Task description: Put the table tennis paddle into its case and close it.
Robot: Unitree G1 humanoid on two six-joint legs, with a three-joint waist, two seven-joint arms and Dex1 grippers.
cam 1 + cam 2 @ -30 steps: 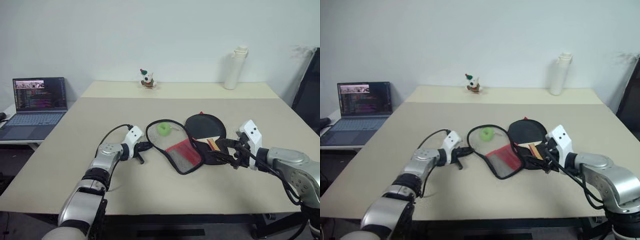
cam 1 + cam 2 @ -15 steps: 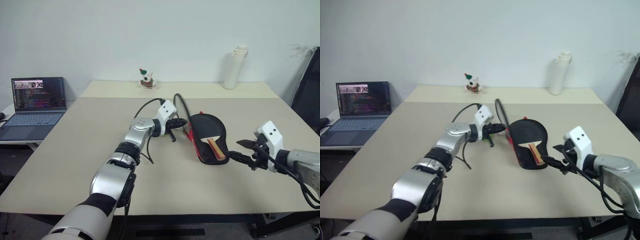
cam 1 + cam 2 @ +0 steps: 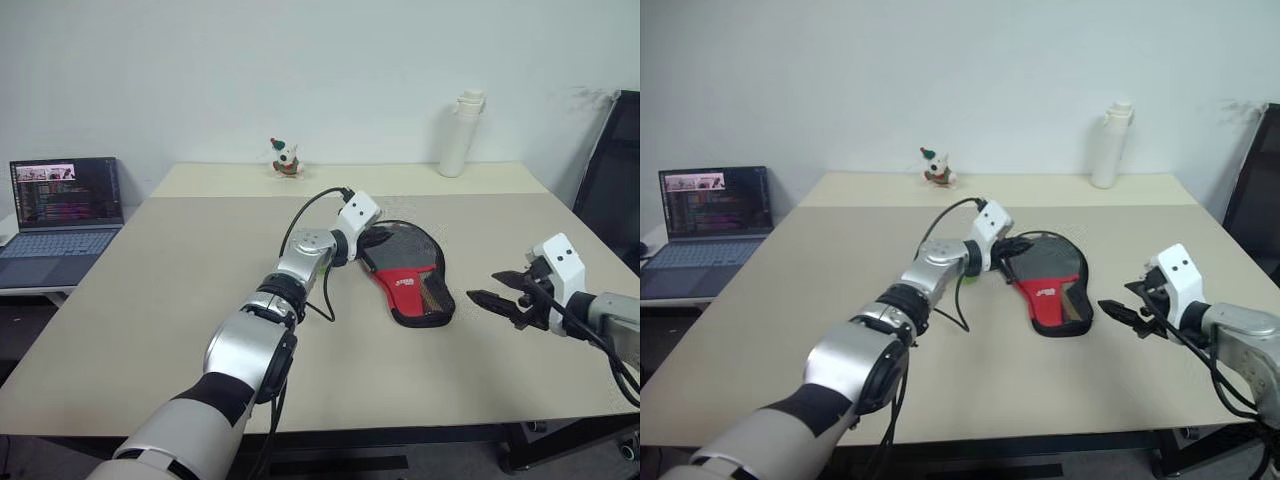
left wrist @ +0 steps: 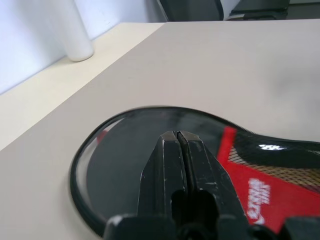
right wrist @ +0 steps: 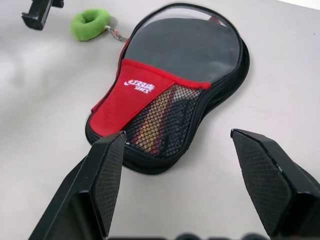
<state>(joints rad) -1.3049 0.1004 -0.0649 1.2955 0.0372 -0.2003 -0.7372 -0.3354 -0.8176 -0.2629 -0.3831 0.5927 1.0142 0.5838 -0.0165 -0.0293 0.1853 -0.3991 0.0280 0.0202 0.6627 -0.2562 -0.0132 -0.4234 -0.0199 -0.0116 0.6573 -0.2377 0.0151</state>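
Head view: case (image 3: 410, 280) lies flap side up mid-table, paddle presumably inside; our left gripper (image 3: 366, 235) sits at its round end.
Left wrist: jaws pinched together, gripping nothing.
Right wrist: our right gripper (image 5: 187, 190) spread wide, facing the case's handle end, likely to steady it for zipping.

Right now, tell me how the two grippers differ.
The left gripper has its fingers pressed together, while the right gripper has its fingers spread wide. The left gripper sits over the round end of the case; the right gripper hangs off to the side of the case, apart from it and pointing toward its narrow end. Both have two black fingers, and both hold nothing.
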